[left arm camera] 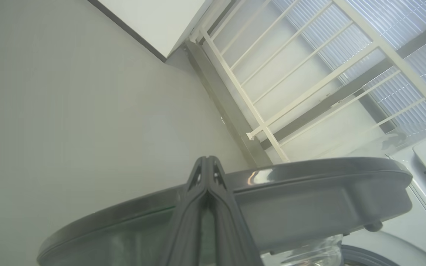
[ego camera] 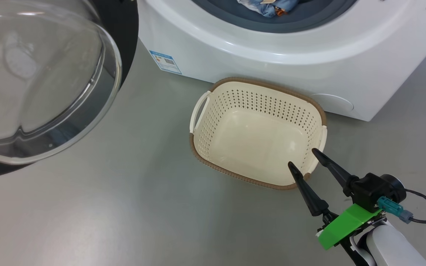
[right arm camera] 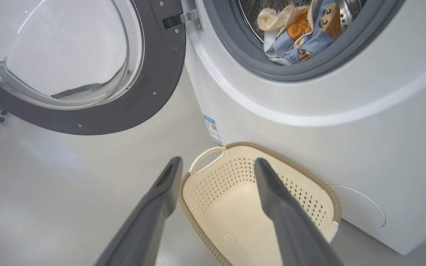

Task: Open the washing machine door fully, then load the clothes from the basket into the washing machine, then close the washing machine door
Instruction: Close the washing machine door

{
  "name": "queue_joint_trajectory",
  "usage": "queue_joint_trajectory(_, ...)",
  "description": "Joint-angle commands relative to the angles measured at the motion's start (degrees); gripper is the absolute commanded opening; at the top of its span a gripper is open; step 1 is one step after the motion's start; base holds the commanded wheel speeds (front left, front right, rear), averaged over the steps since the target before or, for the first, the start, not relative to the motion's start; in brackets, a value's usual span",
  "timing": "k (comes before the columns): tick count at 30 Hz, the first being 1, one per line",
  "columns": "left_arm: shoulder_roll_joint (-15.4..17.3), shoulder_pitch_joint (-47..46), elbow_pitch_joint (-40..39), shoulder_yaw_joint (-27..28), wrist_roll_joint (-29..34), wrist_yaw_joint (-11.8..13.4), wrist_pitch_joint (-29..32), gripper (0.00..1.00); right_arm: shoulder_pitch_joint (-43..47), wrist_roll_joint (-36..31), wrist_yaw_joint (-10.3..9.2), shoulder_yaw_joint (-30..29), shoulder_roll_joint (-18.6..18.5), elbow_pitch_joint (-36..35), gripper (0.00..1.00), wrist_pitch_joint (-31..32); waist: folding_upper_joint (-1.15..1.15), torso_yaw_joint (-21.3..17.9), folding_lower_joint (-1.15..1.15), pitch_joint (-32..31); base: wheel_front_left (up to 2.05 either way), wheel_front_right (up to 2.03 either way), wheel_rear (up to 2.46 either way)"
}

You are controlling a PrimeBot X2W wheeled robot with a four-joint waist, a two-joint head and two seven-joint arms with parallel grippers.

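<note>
So loading looks done: the clothes (right arm camera: 294, 33) lie inside the washing machine (ego camera: 272, 44), and the basket (ego camera: 264, 105), on the floor (ego camera: 124, 203) just beside the washer's front, is bare. Right pincer (ego camera: 301, 156) hangs spread wide, empty, over the basket's near corner. Left pincer (left arm camera: 207, 162) is clenched on nothing at the rim of the wide-open washing machine door (right arm camera: 154, 92). Next, I'd guess: push it round until it latches.

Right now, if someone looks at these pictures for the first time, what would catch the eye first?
Probably the washing machine door, swung wide open at the upper left of the head view, its clear glass bowl bulging toward the camera. Next, the basket on the floor before the washing machine, with nothing in it, and the clothes already lying in the drum.
</note>
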Motion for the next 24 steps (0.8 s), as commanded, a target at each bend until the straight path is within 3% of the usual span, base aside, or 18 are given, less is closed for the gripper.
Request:
queue_joint_trajectory(1,5.2,-1.3,-0.5,1.1,0.3,-0.2,0.7,0.00,-0.6,-0.5,0.09,1.4,0.2,-1.3,1.00,-0.3,0.00,-0.3,0.00,0.3,0.00,0.00,0.00)
queue_joint_trajectory(13,5.1,-1.5,0.9,-1.1,-0.5,-0.2,2.9,0.00,-0.8,-0.5,0.09,0.9,0.4,-1.5,1.00,-0.3,0.00,-0.5,0.00,0.6,0.00,0.00,0.00)
queue_joint_trajectory(24,5.3,0.3,-1.1,-3.6,-2.5,-0.2,10.3,0.00,-0.5,-0.5,0.09,0.4,1.4,-1.4,1.00,-0.3,0.00,0.0,0.00,-0.8,0.00,0.00,0.00)
